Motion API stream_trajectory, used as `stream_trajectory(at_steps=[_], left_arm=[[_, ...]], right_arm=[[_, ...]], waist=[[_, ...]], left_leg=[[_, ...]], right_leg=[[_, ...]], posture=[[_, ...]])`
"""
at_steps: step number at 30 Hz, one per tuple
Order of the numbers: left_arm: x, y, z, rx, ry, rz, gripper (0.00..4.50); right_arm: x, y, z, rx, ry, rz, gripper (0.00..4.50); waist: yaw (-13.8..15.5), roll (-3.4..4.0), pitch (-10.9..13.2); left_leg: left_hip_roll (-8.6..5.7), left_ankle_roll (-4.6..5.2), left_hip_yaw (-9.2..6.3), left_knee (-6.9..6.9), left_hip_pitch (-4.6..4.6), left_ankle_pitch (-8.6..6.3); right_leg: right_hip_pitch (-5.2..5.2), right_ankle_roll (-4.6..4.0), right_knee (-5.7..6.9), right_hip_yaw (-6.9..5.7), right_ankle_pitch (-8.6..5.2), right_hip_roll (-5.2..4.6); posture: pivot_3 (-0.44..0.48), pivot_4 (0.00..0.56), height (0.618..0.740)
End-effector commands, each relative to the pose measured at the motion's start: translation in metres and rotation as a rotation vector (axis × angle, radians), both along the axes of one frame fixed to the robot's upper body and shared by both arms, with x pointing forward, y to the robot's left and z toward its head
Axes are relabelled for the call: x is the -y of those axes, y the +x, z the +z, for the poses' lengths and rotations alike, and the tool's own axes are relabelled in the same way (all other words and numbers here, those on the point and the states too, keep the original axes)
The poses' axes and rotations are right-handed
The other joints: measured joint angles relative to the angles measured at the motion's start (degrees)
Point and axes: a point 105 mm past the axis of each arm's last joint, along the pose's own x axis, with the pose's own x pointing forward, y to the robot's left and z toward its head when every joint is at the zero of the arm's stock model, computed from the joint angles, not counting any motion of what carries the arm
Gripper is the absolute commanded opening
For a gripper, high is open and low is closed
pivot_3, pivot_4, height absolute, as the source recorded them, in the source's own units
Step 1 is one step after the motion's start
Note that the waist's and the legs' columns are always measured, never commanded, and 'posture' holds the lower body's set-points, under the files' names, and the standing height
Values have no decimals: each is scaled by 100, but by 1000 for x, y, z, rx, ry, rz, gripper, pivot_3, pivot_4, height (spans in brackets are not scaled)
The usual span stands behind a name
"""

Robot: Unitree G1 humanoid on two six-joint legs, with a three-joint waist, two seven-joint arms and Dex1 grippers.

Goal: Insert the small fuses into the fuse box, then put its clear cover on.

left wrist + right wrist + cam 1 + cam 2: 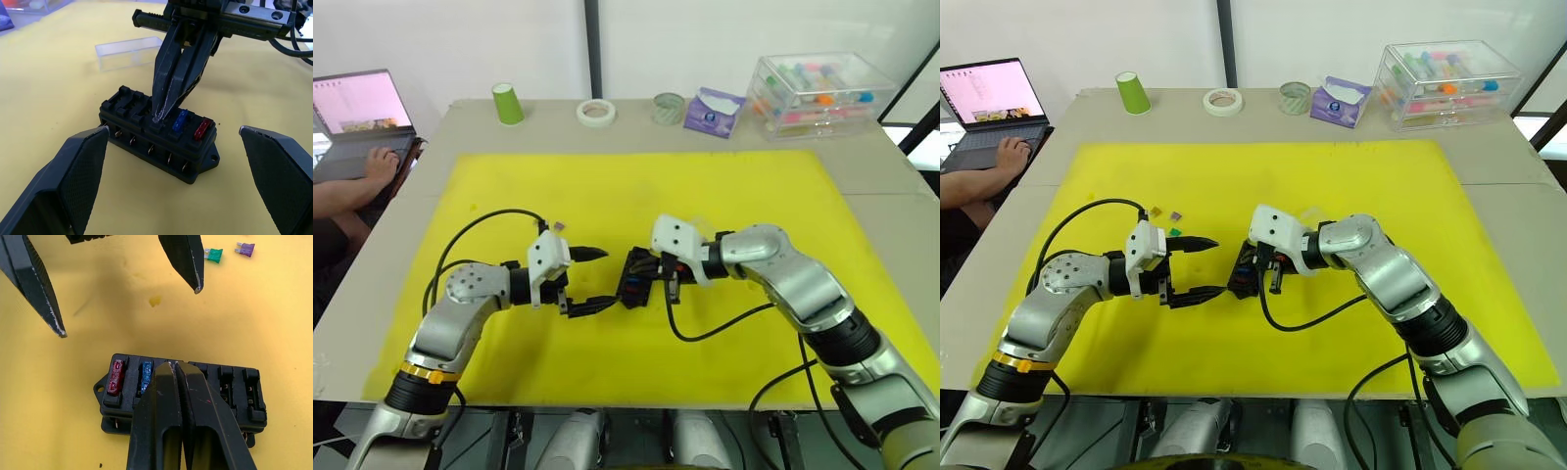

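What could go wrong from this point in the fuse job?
The right gripper, shut, presses its tips into the third slot of the fuse box, beside the blue fuse and red fuse; a skewed push might tip the box or jam the slot. The left gripper stands open just short of the box without holding it, so it may slide. The clear cover lies close behind.

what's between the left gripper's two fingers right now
Nothing; the fuse box sits just beyond the open left gripper's fingertips, untouched, the right gripper pressing into its third slot, as the left wrist view shows.
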Motion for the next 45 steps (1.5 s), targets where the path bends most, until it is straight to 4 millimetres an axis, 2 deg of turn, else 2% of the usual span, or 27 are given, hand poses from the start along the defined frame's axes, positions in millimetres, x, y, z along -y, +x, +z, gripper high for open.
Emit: stream_trajectory(at_steps=[1,3,5,7,10,14,16,20,23,28,32,36,38,41,45], left_arm=[[-21,5,26,84,-31,74,4500],[-43,7,34,72,-35,141,4500],[-71,13,39,61,-1,237,4500],[-97,19,45,56,13,325,4500],[-132,24,50,60,39,441,4500],[-188,31,49,84,89,654,4500],[-204,32,48,93,89,714,4500],[-234,37,35,79,89,828,4500],[-233,40,32,69,84,816,4500],[-229,43,32,71,82,795,4500],[-222,45,38,64,39,770,4500],[-203,42,53,-68,-122,688,4500],[-198,38,54,-159,-168,659,4500],[-188,33,55,-310,-236,614,4500],[-174,32,58,-495,-330,576,4500]], right_arm=[[3,-2,38,79,133,-21,77],[16,-6,61,138,223,-54,254],[43,-2,76,213,250,-141,648],[69,0,83,263,246,-208,1302],[106,1,84,310,202,-302,2325],[167,-2,68,332,136,-480,3743],[190,-3,63,348,136,-553,4431],[229,-11,40,368,162,-676,4473],[237,-11,34,382,173,-722,4473],[238,-11,36,399,169,-725,4473],[228,-7,43,391,192,-693,4473],[168,5,73,363,267,-461,4473],[143,6,85,355,288,-366,4473],[97,-2,98,319,324,-179,4473],[53,-14,104,275,327,-7,4473]], waist=[[-2,1,1],[1,1,1],[1,1,1],[27,2,2],[60,2,2],[95,3,3],[110,5,4],[117,5,4],[109,6,4],[90,6,4],[80,6,4],[-7,7,5],[-43,9,6],[-57,8,6],[-15,7,6]], left_leg=[[0,0,0,0,-1,0],[1,0,-1,-2,-2,0],[1,0,-2,-5,-3,0],[0,0,-2,-5,-3,0],[-2,0,0,-2,-2,0],[0,1,2,-4,-1,0],[0,1,3,-4,-1,0],[0,0,6,-3,5,0],[0,0,7,-2,5,0],[0,0,7,-2,5,0],[1,0,6,-2,5,0],[2,0,5,2,5,0],[4,0,3,0,4,0],[6,1,2,-9,4,-1],[4,2,2,-3,1,-2]], right_leg=[[-1,0,0,0,0,0],[-5,0,0,0,0,1],[-7,0,0,1,0,1],[-3,0,0,0,0,1],[-2,0,-1,-1,0,2],[-3,0,-1,0,0,1],[-2,0,-1,0,0,1],[2,0,3,3,0,1],[2,0,6,3,0,1],[0,0,9,4,0,1],[0,0,9,4,0,1],[-2,0,18,5,0,1],[-6,-1,20,5,-1,2],[-11,-1,22,5,-1,3],[-11,-1,22,3,-1,2]], posture=[[0,150,740],[0,150,740],[0,150,740],[0,150,740],[0,150,740],[0,150,740],[0,150,740],[0,150,740],[0,150,740],[0,150,740],[0,150,740],[0,150,740],[0,150,740],[0,150,740],[0,150,740]])
